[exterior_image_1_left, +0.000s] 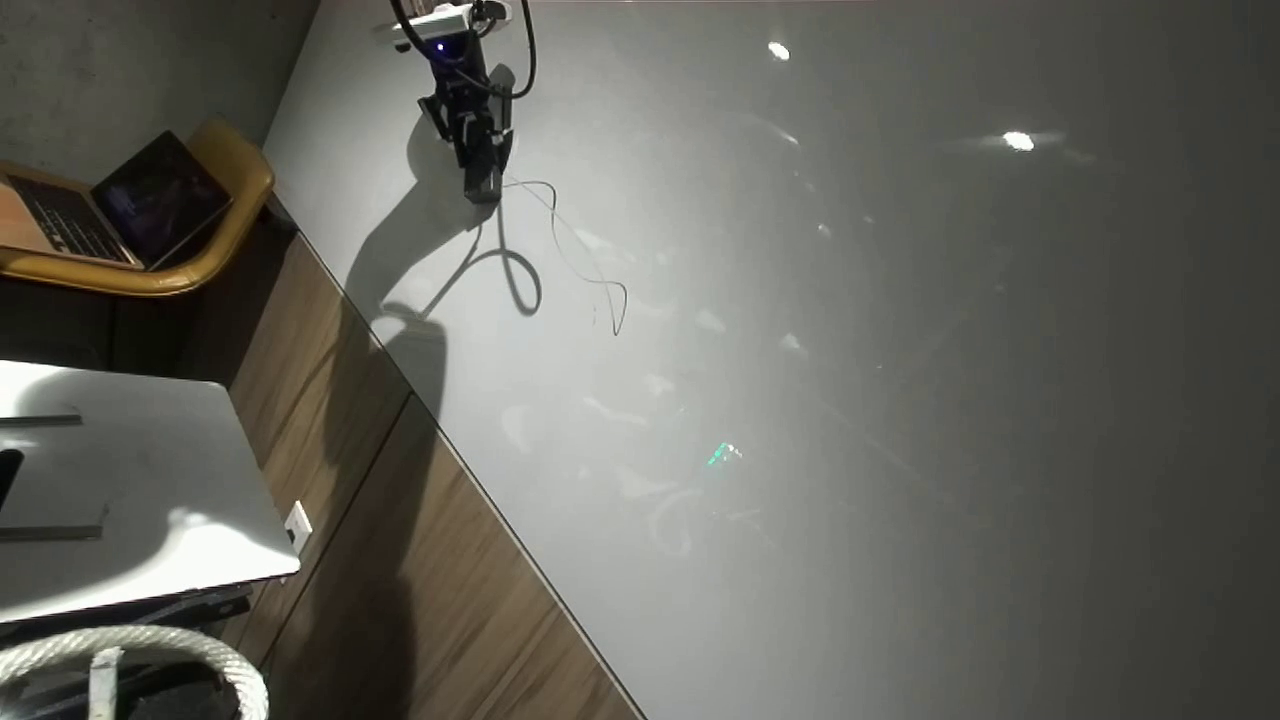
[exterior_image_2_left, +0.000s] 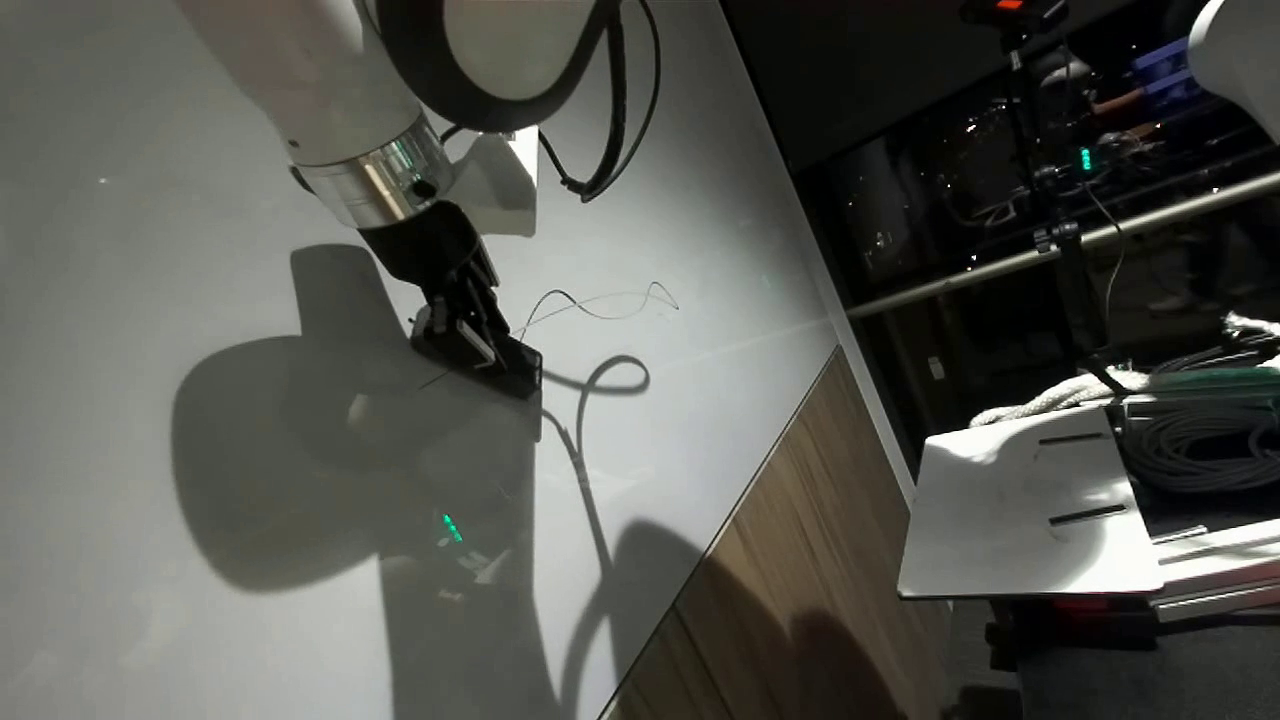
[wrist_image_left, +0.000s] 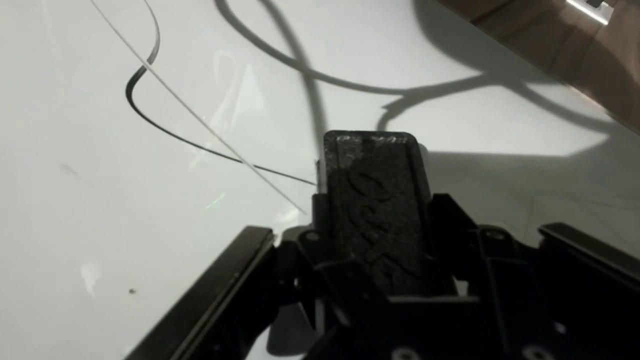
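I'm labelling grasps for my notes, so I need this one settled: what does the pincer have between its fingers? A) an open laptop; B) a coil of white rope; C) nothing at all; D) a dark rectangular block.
D: in the wrist view the pincer has a dark rectangular block between its sides, with the block's far end sticking out past it.
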